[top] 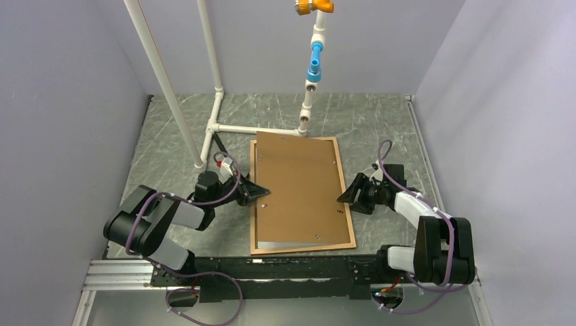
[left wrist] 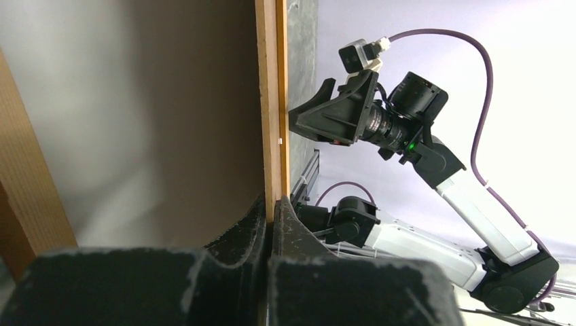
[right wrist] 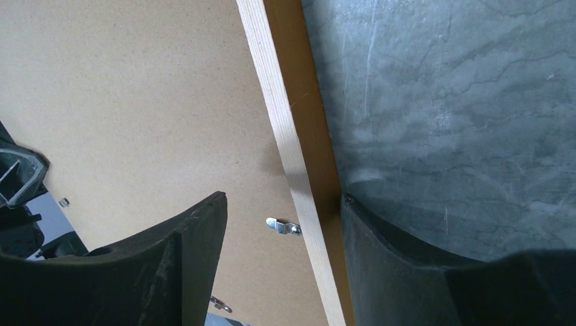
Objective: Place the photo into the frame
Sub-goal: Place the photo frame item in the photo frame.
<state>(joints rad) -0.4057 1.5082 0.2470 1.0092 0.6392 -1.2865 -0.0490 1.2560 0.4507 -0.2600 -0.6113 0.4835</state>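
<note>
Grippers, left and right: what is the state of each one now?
Left gripper: shut on the backing board's edge.
Right gripper: open, astride the frame's edge.

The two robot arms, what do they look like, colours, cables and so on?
The left arm and right arm have chunky black joints with white sections between. A purple cable loops along each. The left gripper and right gripper have matte black wedge-shaped fingers. A green light glows on the right wrist.
</note>
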